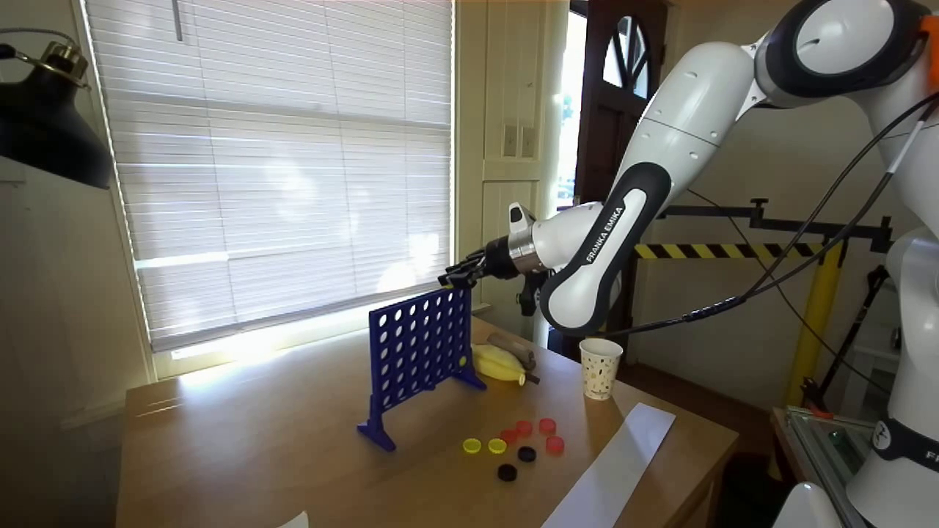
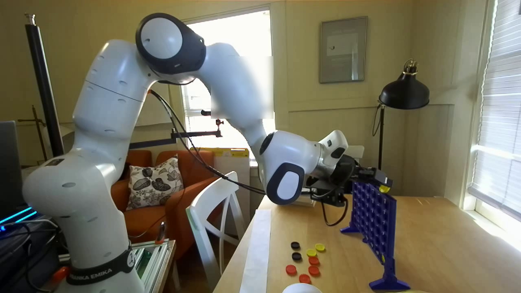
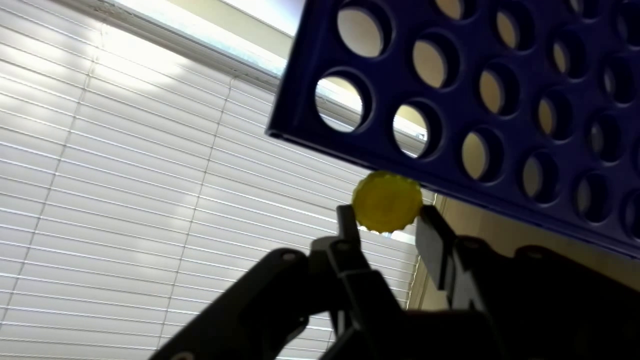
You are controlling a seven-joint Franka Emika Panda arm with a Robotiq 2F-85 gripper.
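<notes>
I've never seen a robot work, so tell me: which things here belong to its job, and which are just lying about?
Part of the job:
gripper
yellow disc, held in the gripper
blue rack, its top edge close to the disc
probably the loose discs

Just lying or standing about:
paper cup
white strip
lamp
cushion

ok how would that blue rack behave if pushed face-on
The blue rack could well tip, as it stands tall on two end feet. It's probably light for its size, being full of holes. Its straight, flat frame looks stiff.
</notes>
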